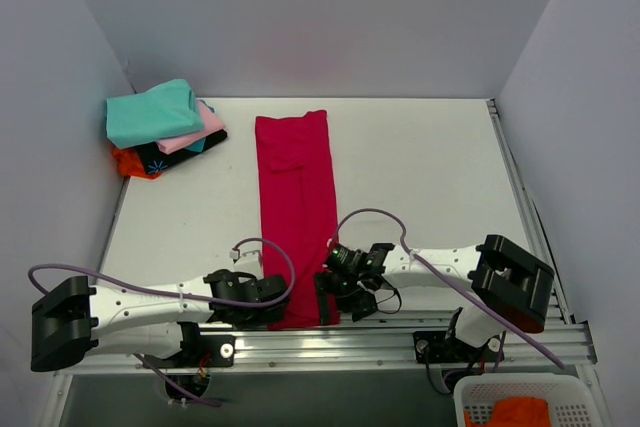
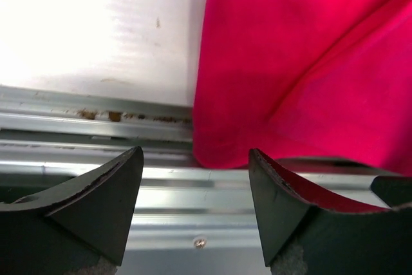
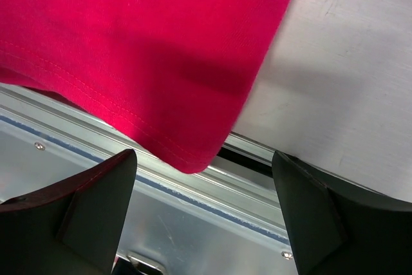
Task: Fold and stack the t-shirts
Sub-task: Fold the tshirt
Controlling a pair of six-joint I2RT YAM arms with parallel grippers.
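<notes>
Crimson-red t-shirt is lying as a long narrow strip down the middle of the table, running from 12 o'clock to 6 o'clock, its near hem overhanging the metal rail; the folded stack of teal, pink, black and orange shirts is sitting well apart at 10 o'clock. The left gripper is hovering at the hem's left corner and the right gripper at its right corner; both are standing wide open and clamping nothing, each corner hanging just beyond the gap between the fingers. The step in hand is probably pinching both corners to carry the hem toward 12 o'clock, and the risk is sitting in that pinch; fingers closing too low are likely catching the rail or only the bottom layer, leaving the layers sliding apart; one arm lifting ahead of the other is likely skewing the fold; a shallow bite is letting limp cloth slip free.
</notes>
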